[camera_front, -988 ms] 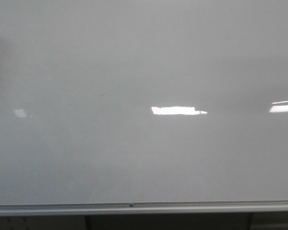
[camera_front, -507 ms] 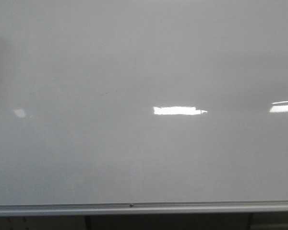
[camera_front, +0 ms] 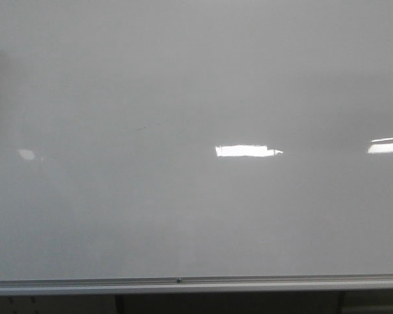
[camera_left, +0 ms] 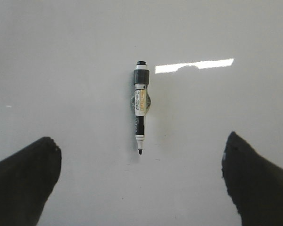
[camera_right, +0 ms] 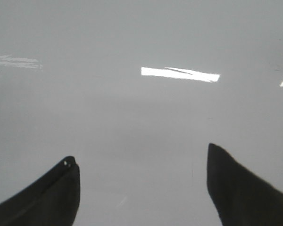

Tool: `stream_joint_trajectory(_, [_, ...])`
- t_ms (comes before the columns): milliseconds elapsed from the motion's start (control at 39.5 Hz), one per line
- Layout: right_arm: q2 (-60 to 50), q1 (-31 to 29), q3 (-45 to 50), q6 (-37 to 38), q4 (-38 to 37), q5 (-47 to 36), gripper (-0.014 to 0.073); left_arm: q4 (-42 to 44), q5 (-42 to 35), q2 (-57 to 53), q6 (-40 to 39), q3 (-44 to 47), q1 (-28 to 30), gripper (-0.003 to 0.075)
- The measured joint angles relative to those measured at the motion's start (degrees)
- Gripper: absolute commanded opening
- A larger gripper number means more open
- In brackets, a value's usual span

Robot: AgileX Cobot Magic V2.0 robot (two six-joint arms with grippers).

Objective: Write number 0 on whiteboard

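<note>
The whiteboard (camera_front: 183, 78) fills the front view, glossy pale grey, with a silver rail (camera_front: 196, 284) along its near edge. No number 0 shows on it in any view. In the left wrist view an uncapped black-and-white marker (camera_left: 140, 107) lies on the whiteboard (camera_left: 61, 70), its black tip pointing toward my left gripper (camera_left: 139, 146), which hangs open above the board with nothing between its fingers. My right gripper (camera_right: 141, 157) is open too, over bare whiteboard (camera_right: 132, 117). Neither gripper appears in the front view.
Bright rectangular light reflections (camera_front: 245, 150) sit on the board surface. A faint short scuff (camera_front: 144, 127) marks the board left of centre. Below the rail there is a dark gap (camera_front: 229, 303).
The reflection on the board has narrowed slightly from its left end; nothing else has visibly moved.
</note>
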Motion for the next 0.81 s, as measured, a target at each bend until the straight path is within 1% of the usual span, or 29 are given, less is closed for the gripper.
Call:
stream_joint_trajectory(101, [0.0, 0.0, 0.0, 0.0, 0.0, 0.0, 0.0580, 0.1, 0.0, 2.5, 0.0, -0.1, 0.0, 0.0605])
stream_joint_trajectory(177, [0.0, 0.0, 0.0, 0.0, 0.0, 0.0, 0.0580, 0.7, 0.0, 6.5, 0.0, -0.9, 0.0, 0.0602])
stream_joint_trajectory(380, [0.0, 0.0, 0.0, 0.0, 0.0, 0.0, 0.0580, 1.5, -0.1, 23.3, 0.0, -5.6, 0.0, 0.0600])
stream_joint_trajectory(583, [0.0, 0.0, 0.0, 0.0, 0.0, 0.0, 0.0580, 4.1, -1.0, 40.2, 0.0, -12.0, 0.0, 0.0600])
stream_joint_trajectory(811, [0.0, 0.0, 0.0, 0.0, 0.0, 0.0, 0.0580, 5.0, -3.9, 54.5, 0.0, -19.2, 0.0, 0.0600])
